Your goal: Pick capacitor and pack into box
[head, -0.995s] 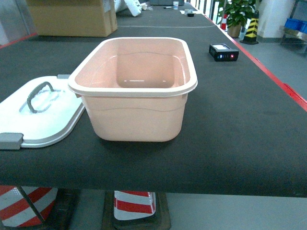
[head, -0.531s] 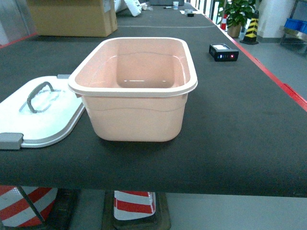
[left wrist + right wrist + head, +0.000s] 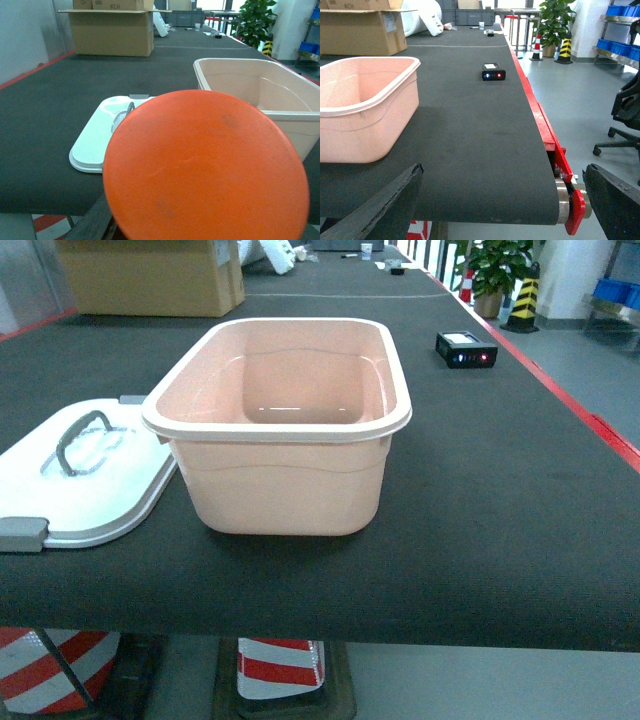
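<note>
Left gripper (image 3: 165, 235) behind orange disc (image 3: 205, 167).

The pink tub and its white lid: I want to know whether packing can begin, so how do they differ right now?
The tub is peach-pink, deep and stands open; the lid is white, flat and lies off to the tub's left, bearing a grey handle. Both rest on the dark belt.

Peach-pink box (image 3: 285, 435) upright on dark belt — open, white lid (image 3: 85, 475) flat beside it.

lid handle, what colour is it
Grey, on the white lid; the handle shows best in the head view.
</note>
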`<state>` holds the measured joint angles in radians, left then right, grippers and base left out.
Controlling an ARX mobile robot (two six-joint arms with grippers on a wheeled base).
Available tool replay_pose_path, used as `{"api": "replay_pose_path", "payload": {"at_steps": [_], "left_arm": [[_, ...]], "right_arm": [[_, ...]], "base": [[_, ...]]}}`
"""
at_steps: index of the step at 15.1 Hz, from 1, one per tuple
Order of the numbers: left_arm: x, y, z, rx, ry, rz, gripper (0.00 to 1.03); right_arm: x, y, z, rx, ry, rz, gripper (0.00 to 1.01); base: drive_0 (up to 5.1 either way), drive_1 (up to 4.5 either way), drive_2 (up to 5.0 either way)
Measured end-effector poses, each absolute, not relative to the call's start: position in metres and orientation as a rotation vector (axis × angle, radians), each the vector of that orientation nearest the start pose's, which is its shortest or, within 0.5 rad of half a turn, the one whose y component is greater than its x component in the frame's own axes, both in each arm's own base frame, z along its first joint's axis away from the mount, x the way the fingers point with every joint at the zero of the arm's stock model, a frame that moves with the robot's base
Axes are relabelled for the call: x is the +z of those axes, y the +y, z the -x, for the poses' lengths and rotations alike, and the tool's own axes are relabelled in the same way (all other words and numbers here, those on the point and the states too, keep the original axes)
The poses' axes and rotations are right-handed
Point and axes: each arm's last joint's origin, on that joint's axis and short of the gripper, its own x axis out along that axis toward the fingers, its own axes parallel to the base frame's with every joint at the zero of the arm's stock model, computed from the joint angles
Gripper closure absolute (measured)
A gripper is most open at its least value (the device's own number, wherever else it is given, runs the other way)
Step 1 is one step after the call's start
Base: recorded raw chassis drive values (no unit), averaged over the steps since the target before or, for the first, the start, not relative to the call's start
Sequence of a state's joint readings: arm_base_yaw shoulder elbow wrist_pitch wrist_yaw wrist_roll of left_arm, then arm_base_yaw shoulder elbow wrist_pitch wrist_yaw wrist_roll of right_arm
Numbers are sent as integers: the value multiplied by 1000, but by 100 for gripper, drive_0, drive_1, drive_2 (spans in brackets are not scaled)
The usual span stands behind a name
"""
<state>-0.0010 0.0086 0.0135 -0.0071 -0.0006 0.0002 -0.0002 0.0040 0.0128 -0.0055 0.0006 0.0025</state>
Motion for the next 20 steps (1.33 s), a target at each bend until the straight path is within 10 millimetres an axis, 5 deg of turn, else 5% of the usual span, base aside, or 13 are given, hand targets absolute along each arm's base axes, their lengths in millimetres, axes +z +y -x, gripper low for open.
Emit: {"api": "replay_pose_path", "payload": {"at_steps": [7, 10, 14, 18, 20], "left_arm": [[170, -2, -99, 74, -30, -4, 59], [182, -18, -124, 203, -74, 0, 59], [255, -69, -218, 60, -261, 21, 59], [236, -132, -339, -23, -150, -80, 59], [211, -150, -382, -32, -101, -100, 59]], "right_arm": [[167, 0, -97, 0, -3, -2, 3], [167, 0, -97, -1, -4, -3, 3], [167, 0, -97, 0, -3, -2, 3], [167, 0, -97, -1, -3, -2, 3], [167, 0, -97, -1, -3, -2, 3]], "base": [[0, 0, 0], [0, 0, 0], [0, 0, 0], [0, 0, 0], [0, 0, 0]]}}
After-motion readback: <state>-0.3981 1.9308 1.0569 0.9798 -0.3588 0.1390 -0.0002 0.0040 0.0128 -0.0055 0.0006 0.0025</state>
